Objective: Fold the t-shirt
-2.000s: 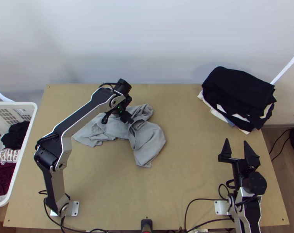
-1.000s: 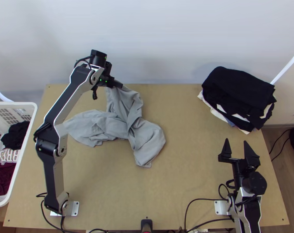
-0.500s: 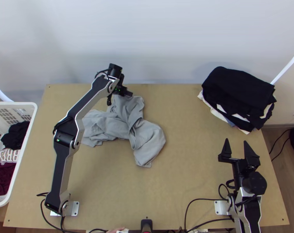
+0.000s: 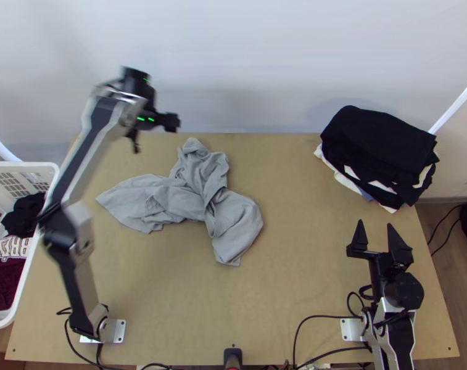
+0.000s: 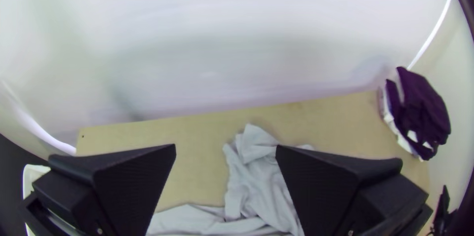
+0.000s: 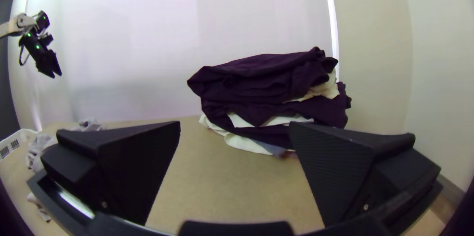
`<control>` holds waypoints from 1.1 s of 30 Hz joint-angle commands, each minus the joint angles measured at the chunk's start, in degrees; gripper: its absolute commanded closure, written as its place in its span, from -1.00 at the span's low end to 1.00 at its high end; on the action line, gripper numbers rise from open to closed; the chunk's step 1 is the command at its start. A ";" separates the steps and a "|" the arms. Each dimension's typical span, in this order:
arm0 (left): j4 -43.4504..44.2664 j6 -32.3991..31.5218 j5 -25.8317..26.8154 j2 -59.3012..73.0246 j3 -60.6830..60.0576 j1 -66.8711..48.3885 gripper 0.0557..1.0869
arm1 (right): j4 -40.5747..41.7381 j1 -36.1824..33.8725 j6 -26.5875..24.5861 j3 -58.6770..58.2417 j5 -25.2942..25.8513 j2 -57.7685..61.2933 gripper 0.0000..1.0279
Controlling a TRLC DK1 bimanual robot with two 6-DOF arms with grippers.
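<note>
Left of centre on the table [image 4: 295, 296], the shirt [image 4: 236, 216] lies bunched and twisted. It should be light and limp – best pinched at the loose end by the far edge, then shaken out. The left gripper [image 5: 225, 148], spread wide and empty, was at that end a moment ago – now it is up and away. The right gripper [image 6: 234, 123] gapes, empty, before the pile [image 4: 378, 154].

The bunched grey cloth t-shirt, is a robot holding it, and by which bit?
Nothing is held: left gripper and right gripper are open; the grey t-shirt lies bunched.
</note>
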 commanded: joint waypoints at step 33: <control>-5.54 -2.28 4.21 -44.36 -44.15 21.20 -0.91 | 0.92 3.35 4.51 0.19 -4.40 -0.27 -0.93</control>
